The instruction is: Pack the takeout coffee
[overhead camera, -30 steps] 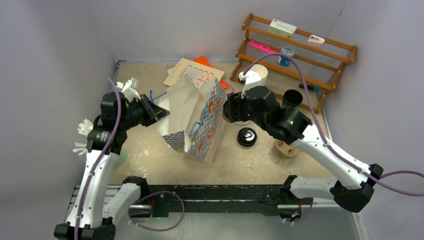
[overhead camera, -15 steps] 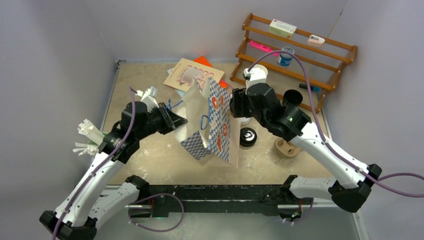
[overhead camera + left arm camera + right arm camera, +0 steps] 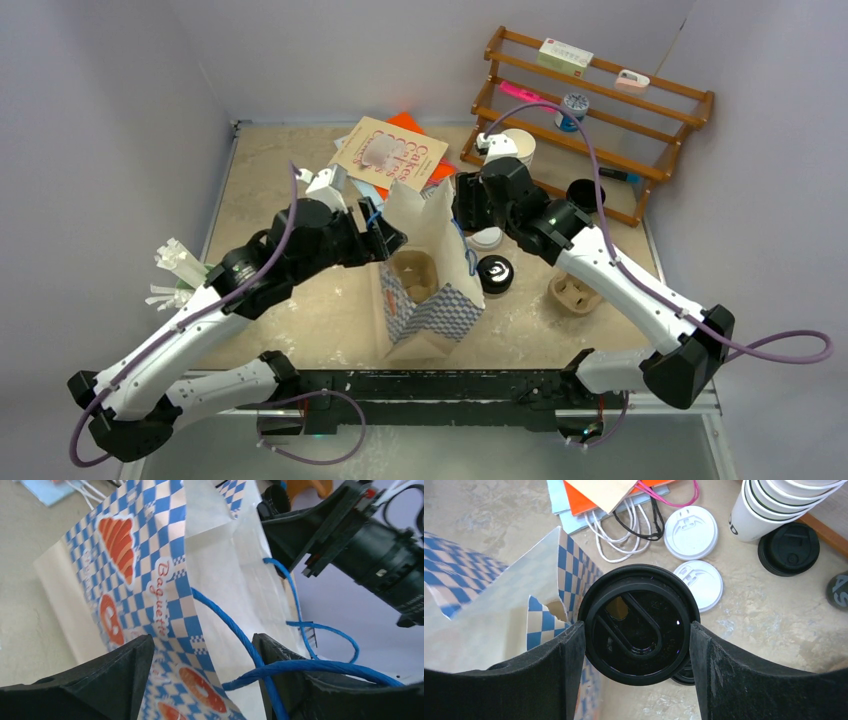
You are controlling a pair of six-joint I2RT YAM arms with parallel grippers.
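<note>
My right gripper [image 3: 638, 630] is shut on a takeout coffee with a black lid [image 3: 639, 625]; only the lid shows, pressed between both fingers. It hangs just right of the top rim of a blue-checked paper bag [image 3: 432, 305], which stands upright and open mid-table. A brown cup carrier [image 3: 412, 275] sits inside the bag. My left gripper [image 3: 202, 680] is open at the bag's left rim. The bag wall [image 3: 150, 580] and a blue rope handle [image 3: 235, 630] pass loosely between its fingers. Two white lids [image 3: 690, 531] [image 3: 704, 584] lie on the table; whether cups are under them I cannot tell.
A stack of white cups [image 3: 520, 145] and a wooden rack [image 3: 600, 90] stand at the back right. Another black lid [image 3: 494, 272] and a cardboard carrier [image 3: 574, 292] lie right of the bag. Flat paper bags [image 3: 390, 150] lie behind it. White cutlery [image 3: 175, 265] sits at the left edge.
The left arm swung the tilted bag rightward and stood it upright, then its jaws opened and released the bag's rim. The right gripper, holding its cup, shifted slightly towards the bag.
</note>
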